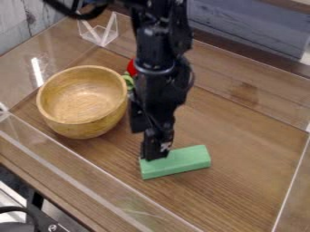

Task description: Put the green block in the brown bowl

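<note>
The bowl (82, 101) sits on the table (248, 172) toward its left side, and the block (177, 163) lies flat on the table to the bowl's right and nearer the front edge, apart from it. My gripper (157, 143) hangs between the two, directly over the block's left end (whether it touches, I cannot tell). Behind my arm, just right of the bowl's rim, a round toy (130, 69) peeks out.

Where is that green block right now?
The green block lies flat on the wooden table, toward the front and right of the brown bowl, directly under the open tool.
</note>
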Motion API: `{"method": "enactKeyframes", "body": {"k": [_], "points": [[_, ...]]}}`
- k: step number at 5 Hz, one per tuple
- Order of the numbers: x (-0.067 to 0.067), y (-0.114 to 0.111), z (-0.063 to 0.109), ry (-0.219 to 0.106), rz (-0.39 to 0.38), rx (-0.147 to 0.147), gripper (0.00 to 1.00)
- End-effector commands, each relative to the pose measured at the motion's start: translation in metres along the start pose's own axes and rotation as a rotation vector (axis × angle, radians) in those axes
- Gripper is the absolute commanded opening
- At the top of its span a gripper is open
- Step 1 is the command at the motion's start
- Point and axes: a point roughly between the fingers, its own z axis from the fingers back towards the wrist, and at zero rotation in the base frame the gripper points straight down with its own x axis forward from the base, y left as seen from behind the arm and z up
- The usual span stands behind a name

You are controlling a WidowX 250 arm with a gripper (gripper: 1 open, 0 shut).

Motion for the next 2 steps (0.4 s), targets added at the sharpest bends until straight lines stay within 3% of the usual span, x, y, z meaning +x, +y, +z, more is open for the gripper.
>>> {"method": "enactKeyframes", "body": {"k": [1,2], "points": [[0.005,-0.001,-0.004,-0.061,-0.018,0.042,1.00],[0.008,-0.002,-0.015,-0.082,-0.021,0.043,1.00]]}}
